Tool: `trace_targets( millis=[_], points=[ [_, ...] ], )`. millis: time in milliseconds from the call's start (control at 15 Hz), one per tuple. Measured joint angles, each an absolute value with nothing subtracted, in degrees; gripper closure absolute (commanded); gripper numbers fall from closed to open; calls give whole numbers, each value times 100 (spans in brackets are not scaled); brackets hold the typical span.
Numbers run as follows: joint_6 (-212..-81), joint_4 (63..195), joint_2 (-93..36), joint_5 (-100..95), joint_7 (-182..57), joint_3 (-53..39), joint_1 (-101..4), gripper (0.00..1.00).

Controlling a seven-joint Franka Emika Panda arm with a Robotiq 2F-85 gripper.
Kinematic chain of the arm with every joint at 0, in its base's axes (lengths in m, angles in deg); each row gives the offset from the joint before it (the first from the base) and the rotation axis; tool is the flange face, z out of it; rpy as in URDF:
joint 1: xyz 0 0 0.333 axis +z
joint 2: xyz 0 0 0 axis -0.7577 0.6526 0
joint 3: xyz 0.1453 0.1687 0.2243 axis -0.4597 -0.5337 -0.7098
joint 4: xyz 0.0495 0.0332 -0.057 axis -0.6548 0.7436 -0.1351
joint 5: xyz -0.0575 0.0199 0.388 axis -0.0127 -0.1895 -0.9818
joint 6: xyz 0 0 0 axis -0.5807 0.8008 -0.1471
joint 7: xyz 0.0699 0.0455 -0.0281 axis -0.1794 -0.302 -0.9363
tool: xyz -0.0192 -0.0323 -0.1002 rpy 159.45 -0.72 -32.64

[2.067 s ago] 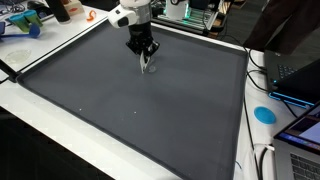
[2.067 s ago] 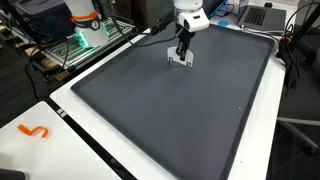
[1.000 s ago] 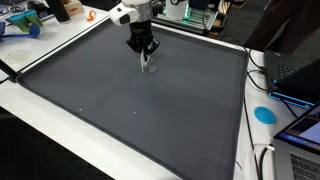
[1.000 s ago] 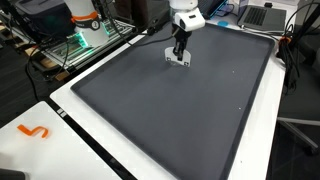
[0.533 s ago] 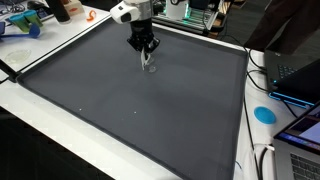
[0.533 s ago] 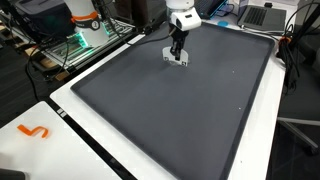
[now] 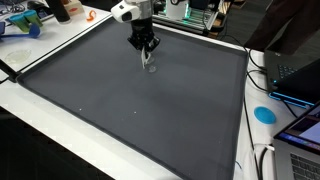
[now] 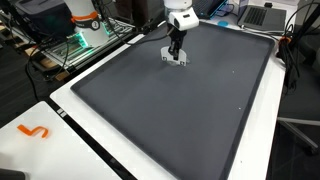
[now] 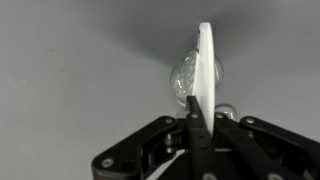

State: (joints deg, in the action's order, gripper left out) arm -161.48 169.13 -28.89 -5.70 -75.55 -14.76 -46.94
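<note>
Wrist view, gripper (image 9: 201, 128) pinching flat white utensil (image 9: 206, 62), glossy clear dome (image 9: 183, 78)

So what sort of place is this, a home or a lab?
Probably a robotics lab or workshop: the gripper, shut on a small white piece, hangs over a big dark mat on a white table, with laptops at the edge and the robot's own base beside green-lit electronics.

The tool (image 7: 148, 54), gripping the flat white utensil, has shifted slightly across the mat (image 7: 150, 115).
</note>
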Motion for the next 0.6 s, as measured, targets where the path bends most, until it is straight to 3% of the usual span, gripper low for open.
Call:
trace_targets(
  millis=[600],
  points=[
    [-16322, 17223, -3065, -575, -7563, -1475, -4736, 99]
  ],
)
